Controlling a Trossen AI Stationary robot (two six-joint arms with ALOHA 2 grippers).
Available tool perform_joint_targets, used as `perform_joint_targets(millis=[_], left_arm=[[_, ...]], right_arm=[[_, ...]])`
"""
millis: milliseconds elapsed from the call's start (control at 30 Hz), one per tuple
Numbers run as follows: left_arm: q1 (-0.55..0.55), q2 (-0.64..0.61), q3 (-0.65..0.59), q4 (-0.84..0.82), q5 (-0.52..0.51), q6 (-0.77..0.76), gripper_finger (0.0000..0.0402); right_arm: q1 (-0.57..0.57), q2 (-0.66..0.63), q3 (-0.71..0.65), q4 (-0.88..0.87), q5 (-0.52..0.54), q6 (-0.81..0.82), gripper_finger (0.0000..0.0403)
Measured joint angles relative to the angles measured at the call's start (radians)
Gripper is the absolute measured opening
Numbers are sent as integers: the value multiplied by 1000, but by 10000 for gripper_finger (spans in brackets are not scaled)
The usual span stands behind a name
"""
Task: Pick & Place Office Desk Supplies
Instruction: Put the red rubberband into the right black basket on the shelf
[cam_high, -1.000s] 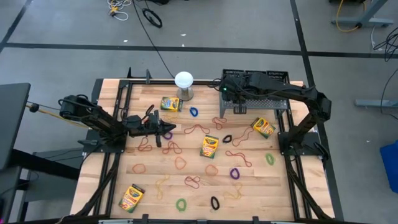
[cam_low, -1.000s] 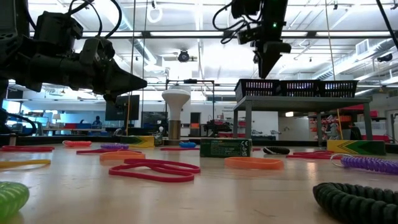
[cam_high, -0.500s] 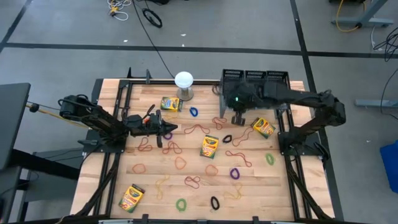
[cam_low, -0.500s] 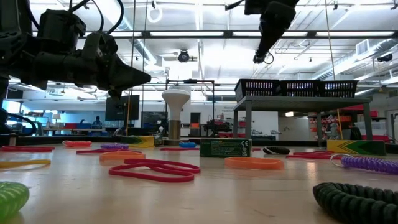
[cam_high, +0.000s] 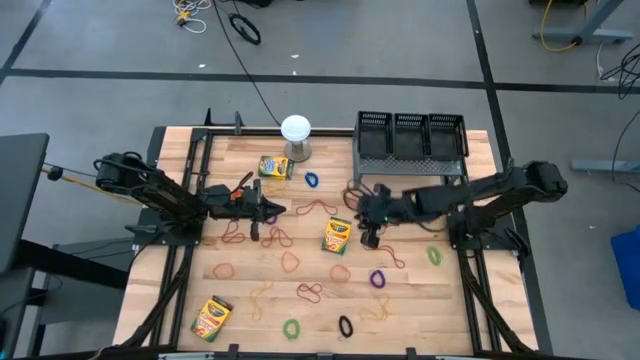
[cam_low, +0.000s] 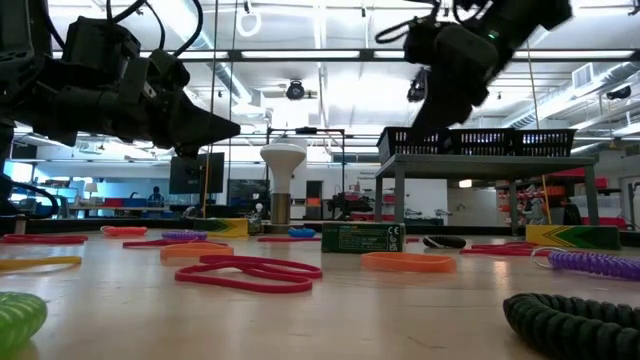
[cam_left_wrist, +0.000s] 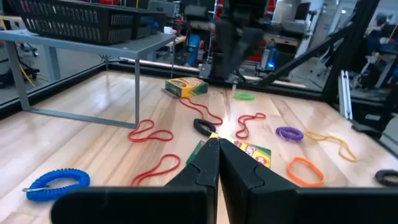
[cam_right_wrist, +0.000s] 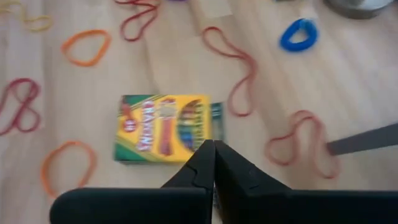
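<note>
One camera looks straight down; another sits level on the tabletop; both wrist cameras share the central crayon box (cam_right_wrist: 166, 137), near the middle of their views.

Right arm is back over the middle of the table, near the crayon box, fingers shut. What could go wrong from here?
1. The right gripper hangs shut above the crayon box; it must open before descending, or it will likely just shove the box.
2. Rubber bands lie close around that box, so a grab may snag one.
3. The left gripper, also shut, waits nearby over the same stretch of table; the arms could crowd each other.
</note>
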Motion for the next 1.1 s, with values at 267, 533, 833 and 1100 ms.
perform_joint_targets(millis=[267, 533, 833, 1100], left_arm=[[0, 0, 0, -8, -7, -14, 13], [0, 0, 28, -13, -4, -15, 13], [-7, 0, 117, -191, 39, 17, 13], [-141, 1, 126, -223, 37, 82, 13]], right_arm=[[166, 0, -45, 4, 99, 176, 16], [268, 0, -45, -56, 183, 371, 20], [282, 0, -179, 330, 151, 436, 20], [303, 2, -337, 752, 296, 135, 7]])
